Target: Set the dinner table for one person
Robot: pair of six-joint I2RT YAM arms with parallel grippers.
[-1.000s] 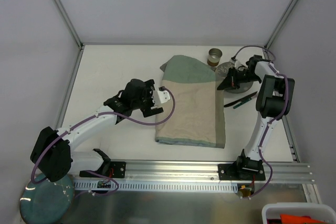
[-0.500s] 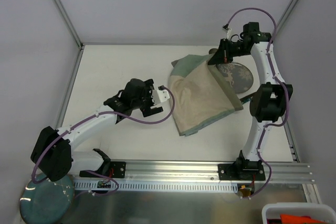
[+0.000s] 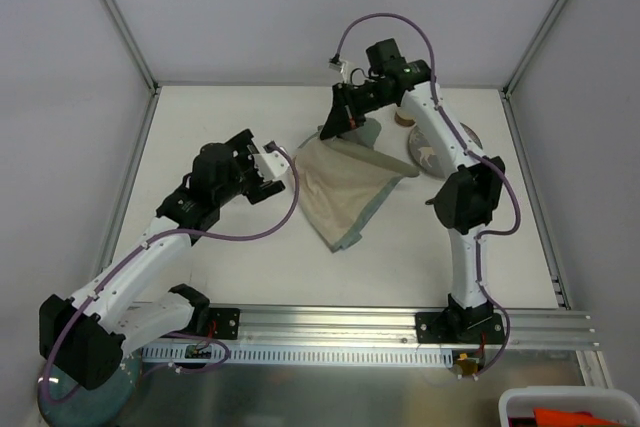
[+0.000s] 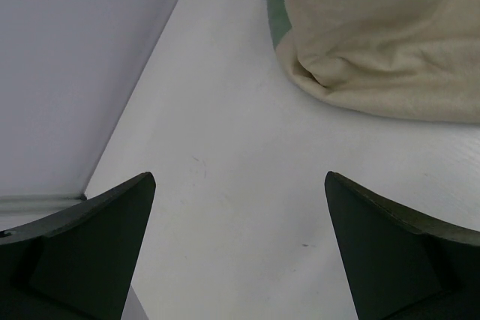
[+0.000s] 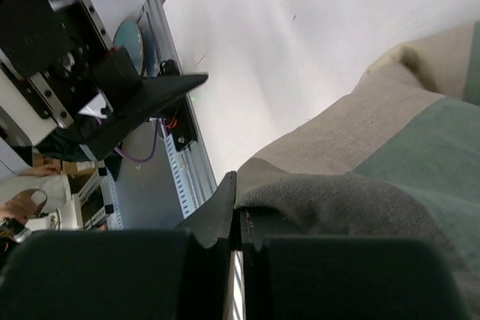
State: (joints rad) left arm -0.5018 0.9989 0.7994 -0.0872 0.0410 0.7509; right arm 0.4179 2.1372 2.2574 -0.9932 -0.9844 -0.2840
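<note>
The white dinner table [image 3: 225, 262] fills the top view. My right gripper [image 3: 343, 119] is shut on a corner of the green-and-beige cloth mat [image 3: 345, 185] and holds it lifted, so the mat hangs bunched down to the table. In the right wrist view the gripper [image 5: 238, 189] pinches the mat's edge [image 5: 375, 185]. My left gripper [image 3: 268, 169] is open and empty, just left of the mat. In the left wrist view the gripper [image 4: 238, 179] hovers over bare table with the mat [image 4: 375, 50] ahead to the right.
A grey patterned plate [image 3: 435, 150] lies right of the mat, partly behind the right arm. A small cup [image 3: 404, 118] stands behind it. A teal stool stands off the table at bottom left. A white bin [image 3: 570, 409] is at bottom right.
My right gripper has carried the mat's corner up and to the left, dragging the mat off the plate. My left arm has drawn back to the left.
</note>
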